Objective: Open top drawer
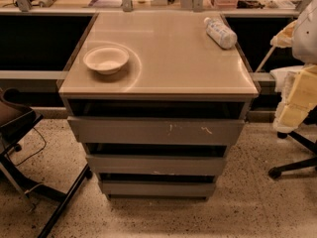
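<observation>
The top drawer [156, 131] is the widest of three flat grey fronts in the cabinet under the beige tabletop [173, 58]. It has two small whitish scuff marks right of its middle and a dark gap above it. Its front lines up with the cabinet face. My gripper [296, 100] shows as a white and pale yellow shape at the right edge. It hangs well to the right of the cabinet, higher than the tabletop, and touches nothing.
A white bowl [106, 59] sits at the tabletop's left front and a plastic bottle [221, 32] lies at its back right. Two narrower grey drawer fronts [156, 164] lie below. A dark chair [20, 133] stands at left and a wheeled chair base [292, 167] at right, on speckled floor.
</observation>
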{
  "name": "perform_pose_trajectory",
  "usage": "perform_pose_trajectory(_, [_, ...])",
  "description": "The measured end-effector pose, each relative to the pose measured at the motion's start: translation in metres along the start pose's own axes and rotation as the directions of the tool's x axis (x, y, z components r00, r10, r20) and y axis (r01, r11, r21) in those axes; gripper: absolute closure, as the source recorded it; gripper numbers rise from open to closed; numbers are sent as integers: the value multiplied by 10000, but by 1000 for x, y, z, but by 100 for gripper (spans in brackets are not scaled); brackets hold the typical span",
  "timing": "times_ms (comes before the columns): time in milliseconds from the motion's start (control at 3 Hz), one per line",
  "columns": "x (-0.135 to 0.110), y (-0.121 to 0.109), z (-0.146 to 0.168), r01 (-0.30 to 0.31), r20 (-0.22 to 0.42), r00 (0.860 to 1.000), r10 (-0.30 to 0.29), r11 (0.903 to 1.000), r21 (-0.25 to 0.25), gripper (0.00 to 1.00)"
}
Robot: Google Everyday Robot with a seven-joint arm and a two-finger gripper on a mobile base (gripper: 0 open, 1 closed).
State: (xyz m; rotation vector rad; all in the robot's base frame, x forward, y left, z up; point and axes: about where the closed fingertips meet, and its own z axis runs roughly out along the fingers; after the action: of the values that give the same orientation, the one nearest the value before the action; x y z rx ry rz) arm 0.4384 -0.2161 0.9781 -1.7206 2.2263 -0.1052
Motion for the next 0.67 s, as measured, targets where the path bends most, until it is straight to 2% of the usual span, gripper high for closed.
perform_pose_trajectory(667, [-1, 4, 9, -38, 126, 9999, 38, 10000, -44, 0])
